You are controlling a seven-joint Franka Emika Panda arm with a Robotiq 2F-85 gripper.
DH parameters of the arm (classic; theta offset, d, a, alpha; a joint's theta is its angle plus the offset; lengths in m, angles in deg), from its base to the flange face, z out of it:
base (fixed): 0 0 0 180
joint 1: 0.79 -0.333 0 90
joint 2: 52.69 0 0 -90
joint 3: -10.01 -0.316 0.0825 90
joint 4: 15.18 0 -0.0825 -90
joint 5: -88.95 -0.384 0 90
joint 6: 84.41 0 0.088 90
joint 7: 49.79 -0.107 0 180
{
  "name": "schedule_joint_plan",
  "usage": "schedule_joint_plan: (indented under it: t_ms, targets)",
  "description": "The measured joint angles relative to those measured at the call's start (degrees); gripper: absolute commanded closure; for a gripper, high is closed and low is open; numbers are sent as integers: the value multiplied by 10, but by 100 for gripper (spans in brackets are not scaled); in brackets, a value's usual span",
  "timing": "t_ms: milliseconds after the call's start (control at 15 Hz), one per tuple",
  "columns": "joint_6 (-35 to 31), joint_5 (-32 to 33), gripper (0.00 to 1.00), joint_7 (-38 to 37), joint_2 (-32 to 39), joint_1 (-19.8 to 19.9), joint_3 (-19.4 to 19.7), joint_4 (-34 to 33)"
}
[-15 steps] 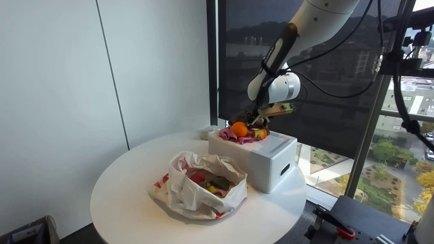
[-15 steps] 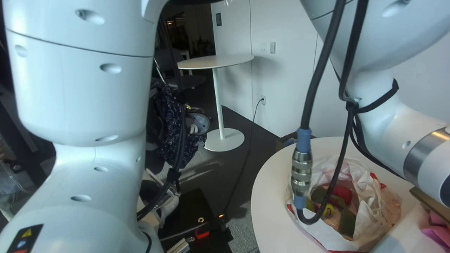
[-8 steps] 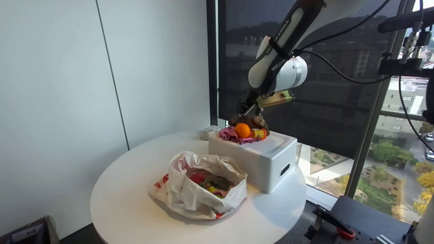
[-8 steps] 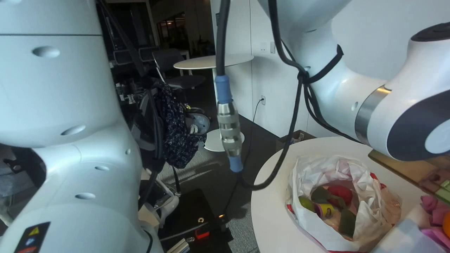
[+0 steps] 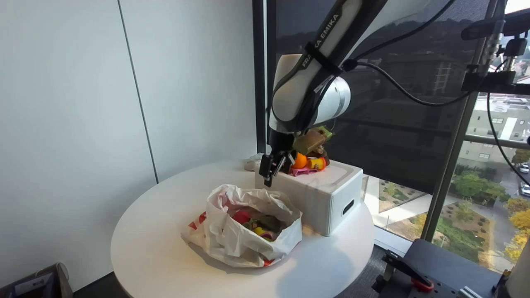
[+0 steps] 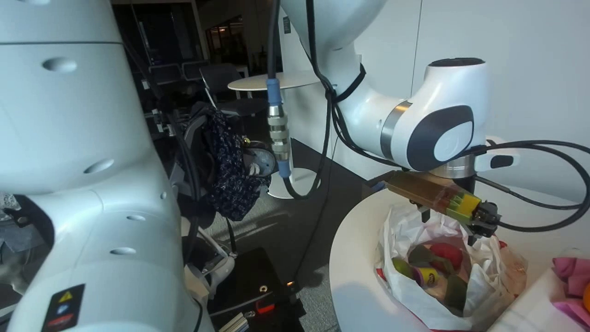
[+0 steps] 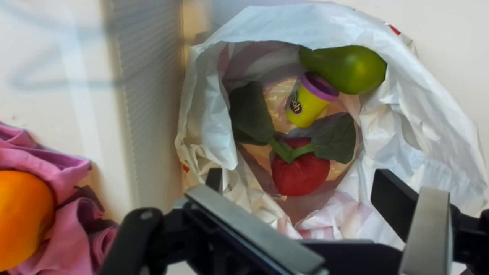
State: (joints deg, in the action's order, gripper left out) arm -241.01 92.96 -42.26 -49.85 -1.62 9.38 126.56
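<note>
My gripper (image 7: 301,185) is open and empty. It hangs above the far edge of an open white plastic bag (image 7: 420,152), with its fingers apart on either side of a red plush fruit with green leaves (image 7: 301,177) lying lower in the bag. A yellow Play-Doh tub with a purple lid (image 7: 305,109) and a green pear-like fruit (image 7: 351,70) also lie in the bag. In both exterior views the gripper (image 5: 274,171) (image 6: 448,227) is above and behind the bag (image 5: 232,236) (image 6: 396,235), beside the white box (image 5: 294,203).
On the box sit an orange (image 5: 299,160), a pink cloth (image 5: 304,171), a yellow tub with an orange lid (image 5: 316,164) and a brown plush thing (image 5: 322,155). A crumpled pale thing (image 5: 250,165) lies behind on the round white table (image 5: 149,236). Cables hang from the arm.
My gripper has swung away from the things on the box toward the bag. The orange has shifted slightly on the cloth. The bag has not moved.
</note>
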Motion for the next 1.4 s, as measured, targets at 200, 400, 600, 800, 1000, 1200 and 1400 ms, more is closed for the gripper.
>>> schedule_joint_plan:
  t_ms: [200,400,600,800,1000,1200,1400]
  targets:
    - [23,27,0,14,52,-7,-7,-20]
    - [39,67,0,19,113,-6,-1,-58]
    - [62,75,0,43,160,-6,-7,-91]
    - [78,75,0,66,191,-9,-26,-105]
    - [83,75,0,82,221,-11,-34,-120]
    - [83,75,0,103,251,-11,-37,-139]
    - [83,76,0,122,279,-12,-43,-159]
